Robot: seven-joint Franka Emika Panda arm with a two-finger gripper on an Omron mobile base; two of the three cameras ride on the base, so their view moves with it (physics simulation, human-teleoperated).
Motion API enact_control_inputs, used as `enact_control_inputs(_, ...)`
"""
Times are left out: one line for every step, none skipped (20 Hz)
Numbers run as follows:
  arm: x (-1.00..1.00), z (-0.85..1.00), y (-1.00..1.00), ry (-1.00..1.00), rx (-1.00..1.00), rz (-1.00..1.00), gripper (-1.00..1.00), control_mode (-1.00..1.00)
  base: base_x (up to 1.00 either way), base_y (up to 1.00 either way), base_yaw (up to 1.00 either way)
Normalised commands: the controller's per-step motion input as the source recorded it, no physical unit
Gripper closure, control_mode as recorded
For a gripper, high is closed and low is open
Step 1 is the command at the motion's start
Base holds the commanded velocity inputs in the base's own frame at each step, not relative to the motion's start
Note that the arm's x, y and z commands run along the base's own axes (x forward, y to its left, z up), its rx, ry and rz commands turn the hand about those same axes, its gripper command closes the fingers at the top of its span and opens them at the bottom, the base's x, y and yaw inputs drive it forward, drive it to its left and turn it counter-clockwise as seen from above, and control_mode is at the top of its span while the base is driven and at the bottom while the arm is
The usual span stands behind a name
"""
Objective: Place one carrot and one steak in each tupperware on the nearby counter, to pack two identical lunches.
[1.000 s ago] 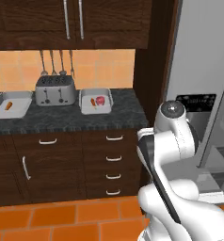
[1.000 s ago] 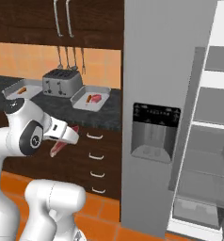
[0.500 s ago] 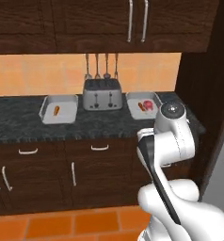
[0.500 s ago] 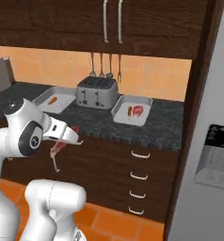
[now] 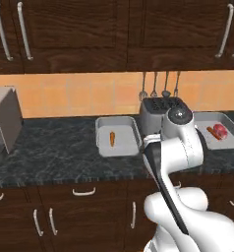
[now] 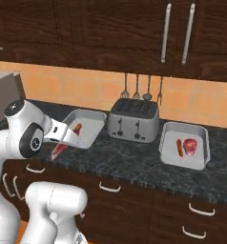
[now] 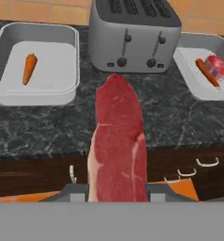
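Marbled surface (image 7: 48, 127) ahead of claw (image 7: 117, 190), clamped on steak (image 7: 117, 146); left tupperware (image 7: 36, 63) lacks steak, right tupperware (image 7: 205, 70) packed.

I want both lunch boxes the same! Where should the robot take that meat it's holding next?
Probably carry the steak in the end effector up over the left tupperware. That one holds just a carrot, while the right tupperware already has a carrot and a steak.
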Motion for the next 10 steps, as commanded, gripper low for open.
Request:
enact_control_inputs(0.0,0.0,0.0,0.0,0.0,0.0,1.0,1.0,0.89,1.0,-0.02)
enact_control_inputs(0.0,0.0,0.0,0.0,0.0,0.0,1.0,1.0,0.85,1.0,-0.03)
enact_control_inputs(0.0,0.0,0.0,0.0,0.0,0.0,1.0,1.0,0.84,1.0,-0.04)
enact_control_inputs(0.0,0.0,0.0,0.0,0.0,0.0,1.0,1.0,0.87,1.0,-0.07)
enact_control_inputs(0.0,0.0,0.0,0.0,0.0,0.0,1.0,1.0,0.91,1.0,-0.12)
enact_control_inputs(0.0,0.0,0.0,0.0,0.0,0.0,1.0,1.0,0.91,1.0,-0.12)
enact_control_inputs(0.0,0.0,0.0,0.0,0.0,0.0,1.0,1.0,0.91,1.0,-0.11)
enact_control_inputs(0.0,0.0,0.0,0.0,0.0,0.0,1.0,1.0,0.84,0.81,-0.11)
enact_control_inputs(0.74,-0.32,0.32,0.17,-0.18,-0.09,1.0,-1.0,0.0,0.0,0.0)
enact_control_inputs(0.69,-0.42,0.0,0.22,-0.14,-0.08,1.0,-1.0,0.0,0.0,0.0)
